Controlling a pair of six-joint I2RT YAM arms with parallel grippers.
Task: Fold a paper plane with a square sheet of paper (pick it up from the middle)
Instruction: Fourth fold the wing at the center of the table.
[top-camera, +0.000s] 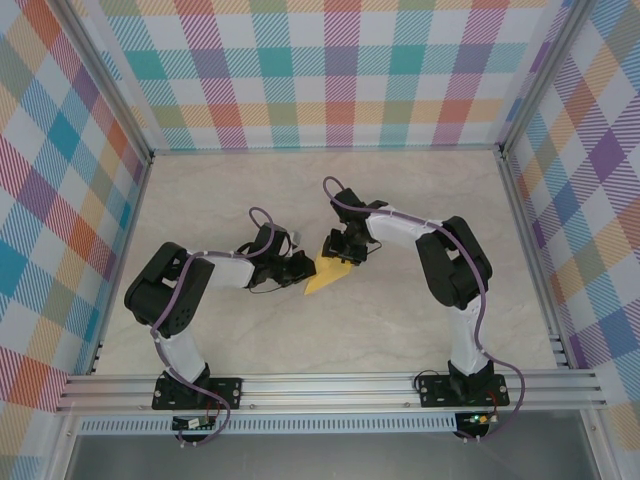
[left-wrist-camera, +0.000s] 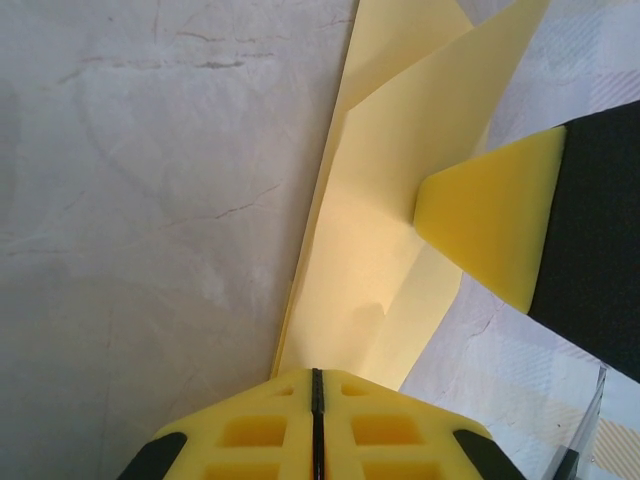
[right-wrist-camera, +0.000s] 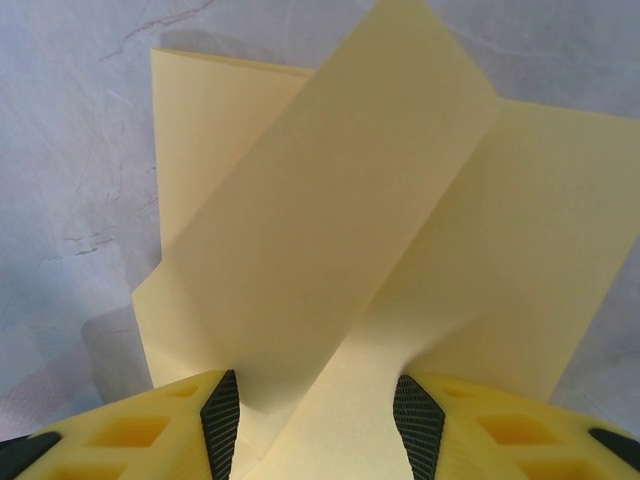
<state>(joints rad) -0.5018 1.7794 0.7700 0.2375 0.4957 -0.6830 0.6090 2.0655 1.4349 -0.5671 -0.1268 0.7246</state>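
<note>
Nearest, well short of the square sheet of paper (top-camera: 325, 275), both arm bases sit bolted to the aluminium rail (top-camera: 330, 385) at the near edge of the desk (top-camera: 400, 190). From there the left arm (top-camera: 190, 285) and right arm (top-camera: 450, 260) bend inward and meet at the paper, one on either side of it. The paper lies about mid-desk, a creased yellow shape rather than a flat square (from above it reads as a rough wedge pointing toward the near left). On its left side the left jaws are pressed together, pad against pad with only a hairline seam. In the left wrist view the paper (left-wrist-camera: 370, 250) narrows straight into their tips, so I judge them clamped on its end. On the paper's right side the right jaws stand apart. In the right wrist view a diagonal flap of the paper (right-wrist-camera: 350, 230) rises between the two pads (right-wrist-camera: 140, 430), straddled rather than pinched, while the left wrist view shows one of those pads (left-wrist-camera: 490, 220) touching the sheet. Beyond the paper the desk runs on to the plaid walls (top-camera: 340, 70). I judge the job partway: at least one flap is folded over and layers overlap, but no narrow dart with a lengthwise centre crease is visible, so the remaining folds and final shaping are yet to do.
</note>
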